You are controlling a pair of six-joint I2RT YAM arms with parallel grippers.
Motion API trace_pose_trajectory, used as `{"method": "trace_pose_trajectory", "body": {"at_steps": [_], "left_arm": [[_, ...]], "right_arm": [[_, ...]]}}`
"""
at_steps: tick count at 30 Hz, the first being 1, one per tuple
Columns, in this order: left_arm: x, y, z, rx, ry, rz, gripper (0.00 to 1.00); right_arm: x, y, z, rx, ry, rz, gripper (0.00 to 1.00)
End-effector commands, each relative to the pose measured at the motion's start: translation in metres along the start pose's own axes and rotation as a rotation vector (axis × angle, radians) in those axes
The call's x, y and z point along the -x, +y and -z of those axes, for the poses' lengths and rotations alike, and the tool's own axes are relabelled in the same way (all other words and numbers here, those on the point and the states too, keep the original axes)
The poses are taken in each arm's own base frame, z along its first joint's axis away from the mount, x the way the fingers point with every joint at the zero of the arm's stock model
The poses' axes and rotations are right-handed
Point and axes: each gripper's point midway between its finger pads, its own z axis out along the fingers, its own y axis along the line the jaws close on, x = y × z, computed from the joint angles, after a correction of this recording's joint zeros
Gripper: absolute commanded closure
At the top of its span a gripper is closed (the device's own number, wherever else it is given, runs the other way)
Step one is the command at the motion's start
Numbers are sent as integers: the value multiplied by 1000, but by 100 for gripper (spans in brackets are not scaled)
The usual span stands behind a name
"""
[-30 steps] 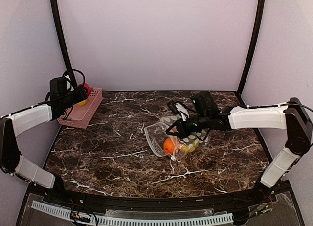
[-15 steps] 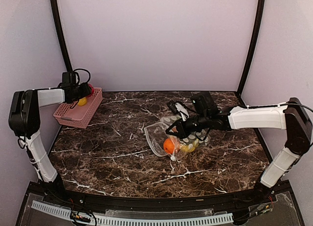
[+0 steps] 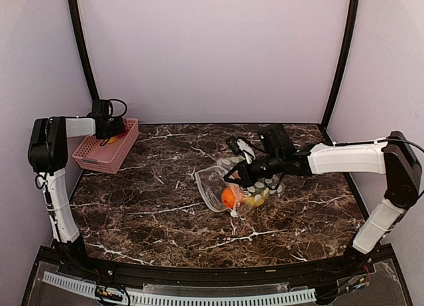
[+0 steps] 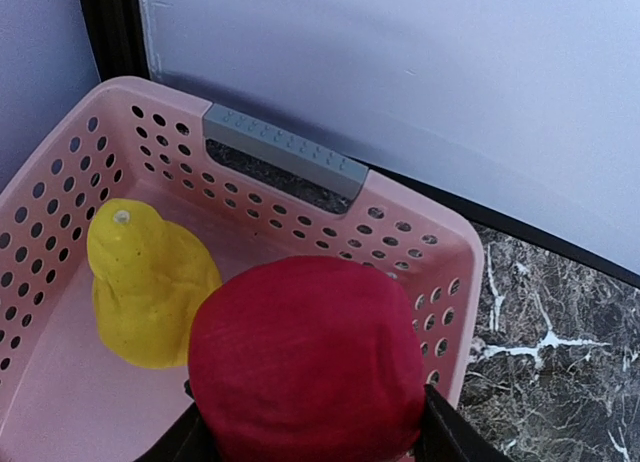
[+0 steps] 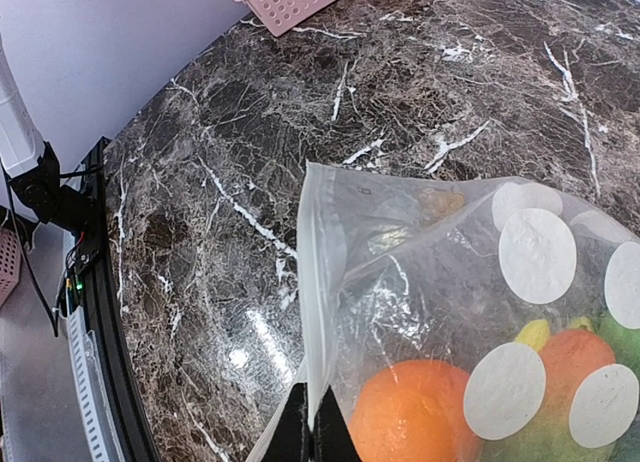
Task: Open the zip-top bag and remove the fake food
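A dark brown marble-look table, veined white, sits in a booth of pale lilac walls with two black poles. One pink basket stands at the table's far left corner. Just above it the left gripper clasps one magenta-red ball, jaws part-spread around it. One yellow fruit lies inside the basket. Well right of the basket, mid-table, lies one zip-top bag, its edge pinched by the tightly closed right gripper. Inside are one orange ball and yellow pieces too bunched to count.

- a lab-style robot test booth
- plain lilac walls held by black poles
- marble-pattern tabletop, slotted cable duct along its near edge
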Motion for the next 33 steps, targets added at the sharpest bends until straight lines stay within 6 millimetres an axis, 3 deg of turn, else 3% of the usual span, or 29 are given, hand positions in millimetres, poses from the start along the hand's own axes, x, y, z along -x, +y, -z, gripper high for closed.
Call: {"method": "trace_pose_trajectory", "body": {"at_steps": [1, 8, 21, 27, 31, 32, 33], "left_arm": [[0, 8, -7, 24, 23, -29, 39], [-1, 5, -17, 13, 43, -38, 34], [23, -7, -3, -19, 44, -52, 16], [53, -28, 42, -113, -50, -45, 16], [73, -61, 99, -218, -175, -86, 16], [64, -61, 102, -222, -174, -92, 16], [73, -74, 122, -255, -224, -104, 16]], "right_arm": [[10, -4, -2, 7, -18, 4, 100], [11, -3, -2, 8, -13, 3, 100], [13, 3, 7, 15, -26, 3, 100], [17, 6, 10, 20, -38, 12, 100], [19, 10, 11, 36, -44, 13, 100], [19, 11, 12, 41, -47, 11, 100], [20, 12, 13, 47, -51, 10, 100]]}}
